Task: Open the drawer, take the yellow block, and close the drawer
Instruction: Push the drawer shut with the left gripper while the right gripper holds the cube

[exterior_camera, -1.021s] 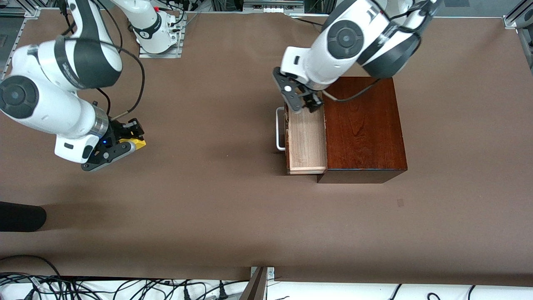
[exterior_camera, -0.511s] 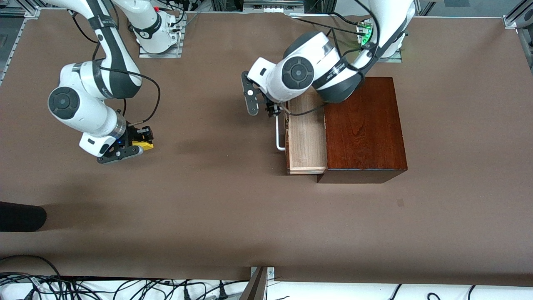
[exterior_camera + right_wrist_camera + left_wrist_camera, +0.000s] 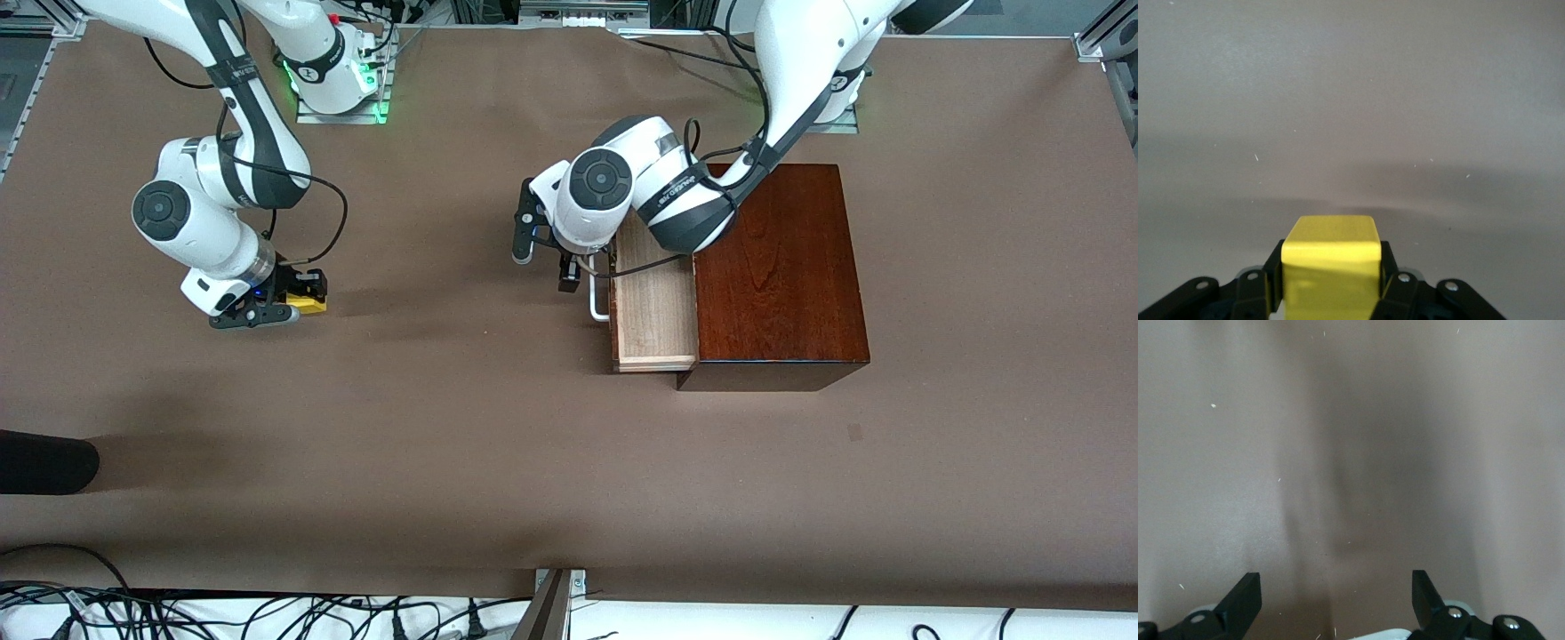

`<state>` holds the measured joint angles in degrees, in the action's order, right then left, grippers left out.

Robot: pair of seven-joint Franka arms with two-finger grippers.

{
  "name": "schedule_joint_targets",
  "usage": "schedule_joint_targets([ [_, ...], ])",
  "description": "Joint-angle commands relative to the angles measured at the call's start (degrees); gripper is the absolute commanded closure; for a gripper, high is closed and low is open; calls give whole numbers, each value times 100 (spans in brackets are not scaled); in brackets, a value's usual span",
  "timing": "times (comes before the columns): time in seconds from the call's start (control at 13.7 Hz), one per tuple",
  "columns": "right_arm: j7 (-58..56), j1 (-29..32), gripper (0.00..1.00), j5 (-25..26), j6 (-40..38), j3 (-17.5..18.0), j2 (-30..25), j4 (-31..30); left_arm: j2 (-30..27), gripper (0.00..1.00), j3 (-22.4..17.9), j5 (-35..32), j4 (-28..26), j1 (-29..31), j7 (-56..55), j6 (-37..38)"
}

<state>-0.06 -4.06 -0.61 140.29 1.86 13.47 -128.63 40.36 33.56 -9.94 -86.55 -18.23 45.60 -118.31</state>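
The drawer (image 3: 656, 307) stands pulled out of the mahogany box (image 3: 775, 267); the part of its pale tray that shows is empty. Its white loop handle (image 3: 596, 307) faces the right arm's end of the table. My left gripper (image 3: 544, 256) is open and empty, low just in front of that handle. In the left wrist view its fingers (image 3: 1243, 603) stand wide apart over bare table, with a sliver of the white handle (image 3: 1386, 634) at the frame's edge. My right gripper (image 3: 283, 304) is shut on the yellow block (image 3: 307, 305), low over the table toward the right arm's end. The block (image 3: 1331, 263) sits squarely between the pads.
The brown table surface (image 3: 462, 427) lies open between the two grippers and nearer the camera. A dark rounded object (image 3: 44, 462) sits at the table edge at the right arm's end. Cables run along the near edge.
My left gripper has moved from over the drawer's tray, out past the handle, and come down in front of it. My right gripper, still holding the block, has come lower.
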Motion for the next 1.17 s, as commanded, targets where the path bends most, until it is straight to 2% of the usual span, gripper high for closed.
schedule_joint_targets([
  [0.0,130,2,100,-88,479,34,198,-83,112,0,2,-429,104,-14,212,44],
  [0.44,50,-15,100,-71,1237,34,735,-83,69,0,-156,-799,77,91,309,246],
  [0.8,50,-33,100,-71,1290,34,815,-83,-37,0,-209,-808,86,390,318,1160],
  [0.88,50,-42,70,-71,1290,34,841,-83,-107,0,-218,-799,86,408,318,1265],
  [0.95,59,-33,1,-79,1299,34,841,-83,-160,0,-227,-799,86,469,318,1406],
  [1.09,59,-33,0,-79,1238,34,745,-57,-213,0,-227,-808,77,653,327,1678],
])
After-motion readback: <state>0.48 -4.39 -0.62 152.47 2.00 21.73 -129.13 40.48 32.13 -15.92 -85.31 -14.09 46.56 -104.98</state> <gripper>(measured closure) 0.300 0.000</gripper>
